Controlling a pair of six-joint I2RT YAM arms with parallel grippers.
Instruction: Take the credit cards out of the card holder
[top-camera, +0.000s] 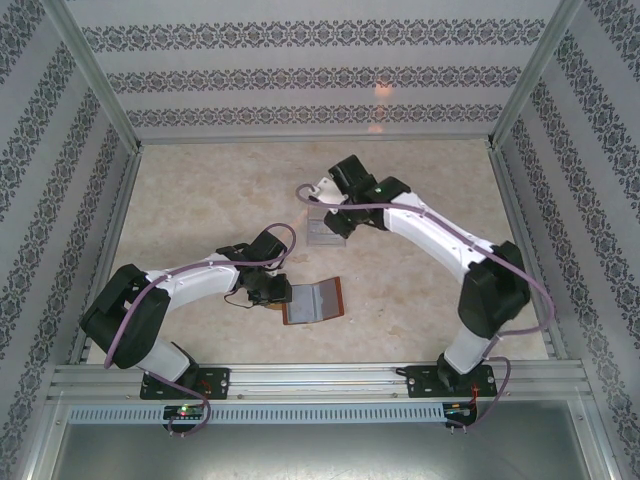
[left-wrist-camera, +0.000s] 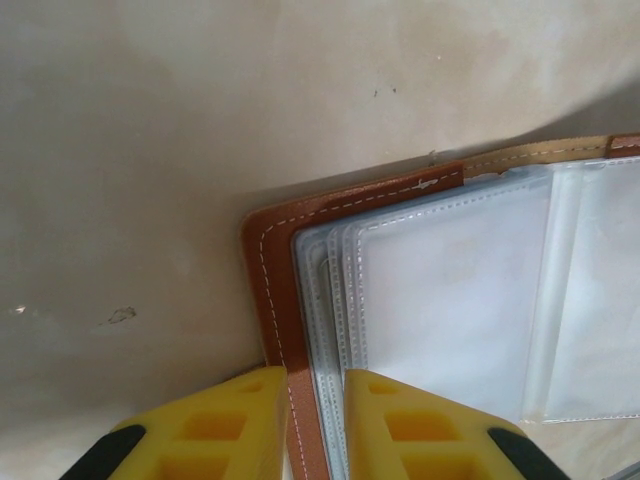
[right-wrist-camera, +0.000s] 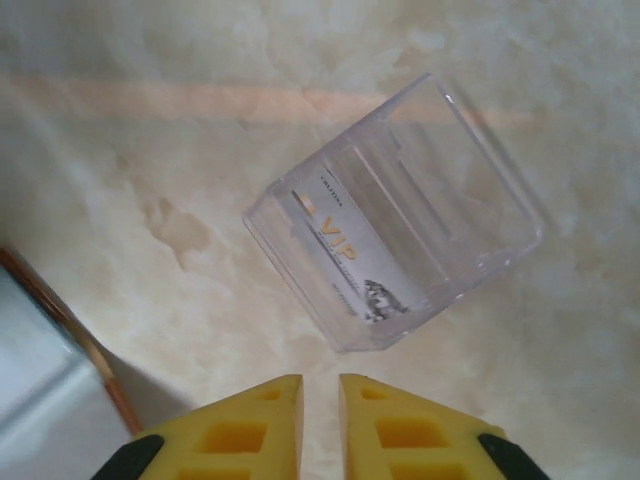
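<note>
The card holder (top-camera: 318, 300) lies open on the table, brown leather with clear sleeves. In the left wrist view its stitched leather edge (left-wrist-camera: 268, 290) and the sleeve edges (left-wrist-camera: 335, 300) run between my yellow fingers. My left gripper (left-wrist-camera: 315, 375) is part open around that edge, at the holder's left side (top-camera: 272, 292). Whether the pale sleeves hold cards I cannot tell. One white credit card (right-wrist-camera: 345, 255) printed "VIP" stands inside the clear box (right-wrist-camera: 470, 190). My right gripper (right-wrist-camera: 320, 380) hangs just before that box (top-camera: 335, 222), its jaws a narrow gap apart with nothing between them.
The clear box (top-camera: 320, 228) sits at mid-table, behind the holder. A corner of the holder (right-wrist-camera: 45, 370) shows at the lower left of the right wrist view. Metal frame rails (top-camera: 110, 210) and patterned walls bound the marbled table (top-camera: 200, 190).
</note>
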